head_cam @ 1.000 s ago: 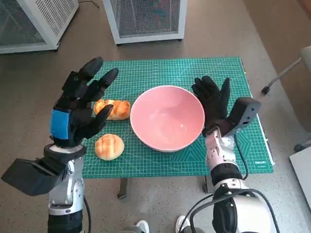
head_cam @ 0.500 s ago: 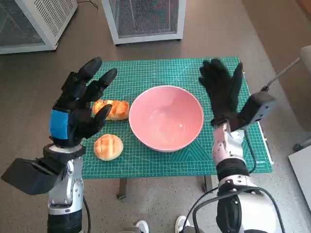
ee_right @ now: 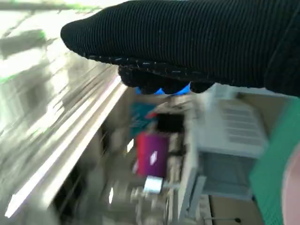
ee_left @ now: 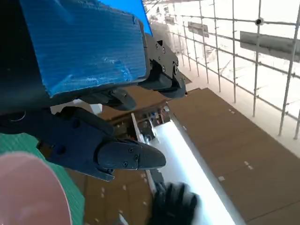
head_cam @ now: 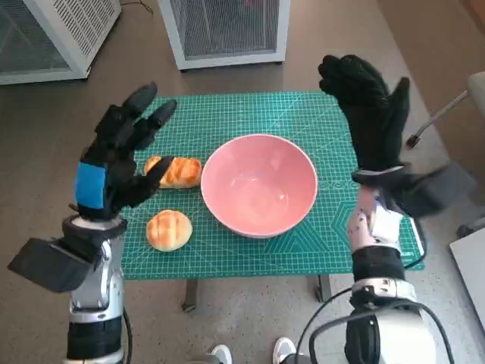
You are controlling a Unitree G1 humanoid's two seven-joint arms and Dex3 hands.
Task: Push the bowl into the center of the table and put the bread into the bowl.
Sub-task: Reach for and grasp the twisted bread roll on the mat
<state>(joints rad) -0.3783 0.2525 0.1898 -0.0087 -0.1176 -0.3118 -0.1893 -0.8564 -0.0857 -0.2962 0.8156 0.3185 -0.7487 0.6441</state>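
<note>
— Fingers of the left hand (head_cam: 114,171)?
— Spread apart above the bench's (head_cam: 394,254) left side, holding nothing.
— The right hand (head_cam: 369,114)?
— Raised over the right edge of the green cutting mat (head_cam: 250,114), fingers apart, empty too.
— And the pink bowl (head_cam: 259,184)?
— Near mid-mat. An elongated bread roll (head_cam: 176,171) lies just beside its left rim; a round bun (head_cam: 170,229) sits nearer the front edge.

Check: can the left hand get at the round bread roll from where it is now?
Probably yes. The left hand hovers open above the mat's left side, and the round bread roll lies just beside it with nothing on top; the pink bowl sits further right, out of the path.
</note>
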